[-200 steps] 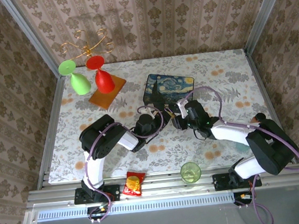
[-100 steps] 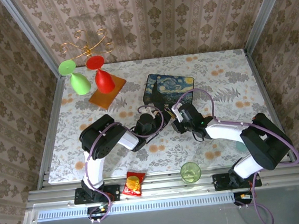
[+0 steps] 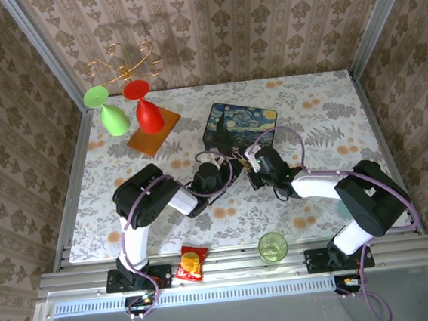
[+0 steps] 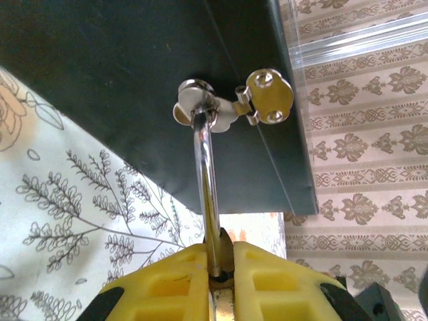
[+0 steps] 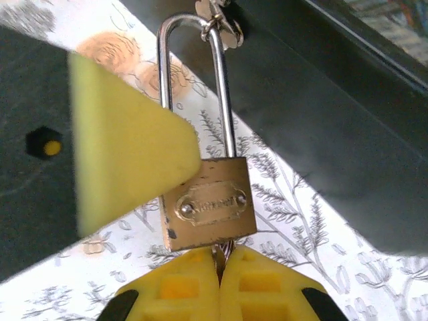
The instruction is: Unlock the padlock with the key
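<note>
Top external first: both arms meet at the near edge of the painted box (image 3: 239,125). The tiny padlock (image 3: 238,158) hangs between the left gripper (image 3: 220,164) and the right gripper (image 3: 251,164). The green cup (image 3: 272,247), snack packet (image 3: 191,263) and the two coloured glasses (image 3: 130,117) sit well apart, so nothing's in the way.

Left wrist: its fingers (image 4: 167,281) are clamped on the brass body below the thin silver shackle (image 4: 207,174), which runs up through the box's clasp (image 4: 200,103).

Right wrist: the brass body (image 5: 207,210) hangs just above the right fingers. They're pinched together on a sliver of metal, I'd guess the key (image 5: 221,253), right at the body's underside.

The lock looks light, hard and slick, and it'll swing on the clasp. I'd hold the body or shackle firmly while turning.
</note>
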Tool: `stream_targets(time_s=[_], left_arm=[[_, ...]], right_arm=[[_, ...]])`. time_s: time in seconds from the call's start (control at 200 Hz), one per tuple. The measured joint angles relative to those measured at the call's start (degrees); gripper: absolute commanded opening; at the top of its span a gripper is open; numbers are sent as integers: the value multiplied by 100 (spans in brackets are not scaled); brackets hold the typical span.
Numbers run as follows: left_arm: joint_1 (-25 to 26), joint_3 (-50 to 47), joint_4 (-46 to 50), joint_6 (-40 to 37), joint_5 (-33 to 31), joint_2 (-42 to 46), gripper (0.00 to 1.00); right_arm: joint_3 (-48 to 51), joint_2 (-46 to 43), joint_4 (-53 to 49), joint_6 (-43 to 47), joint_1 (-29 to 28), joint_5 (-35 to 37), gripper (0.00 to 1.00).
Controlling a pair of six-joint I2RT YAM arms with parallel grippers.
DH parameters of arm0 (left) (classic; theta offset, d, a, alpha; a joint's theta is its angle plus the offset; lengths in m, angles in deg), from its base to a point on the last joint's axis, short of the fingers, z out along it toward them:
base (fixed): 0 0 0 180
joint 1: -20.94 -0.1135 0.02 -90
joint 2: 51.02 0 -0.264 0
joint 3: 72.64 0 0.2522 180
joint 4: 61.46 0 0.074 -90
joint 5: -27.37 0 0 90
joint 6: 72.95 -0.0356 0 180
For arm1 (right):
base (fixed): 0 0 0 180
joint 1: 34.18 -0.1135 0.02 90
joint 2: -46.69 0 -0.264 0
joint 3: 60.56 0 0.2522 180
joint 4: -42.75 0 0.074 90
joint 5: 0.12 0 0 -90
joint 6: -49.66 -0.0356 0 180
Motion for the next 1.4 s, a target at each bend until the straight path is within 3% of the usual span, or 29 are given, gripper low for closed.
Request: stream_targets(time_s=[0.145,0.33,0.57,0.685,0.805,1.135,1.4], left_arm=[[0,-149,11,-151,129,190,14],[-166,-188,168,-308,98,229,16],[-186,-334,463,-562,79,229,15],[-203,-352,616,-693,81,229,16],[-275,-345,925,-942,81,295,16],[-374,-232,1445,-1379,76,518,16],[-378,-232,1480,-1502,37,581,16]], right_arm=[[588,-367,577,-667,603,-1272,3],[776,-234,1141,-1497,966,-2267,3],[800,15,1547,-2175,1078,-2815,4],[767,181,1545,-2524,1158,-3016,10],[750,262,1429,-2750,1167,-2975,18],[365,313,378,-3016,1178,-2159,17],[343,-120,-129,-2911,850,-1591,28]])
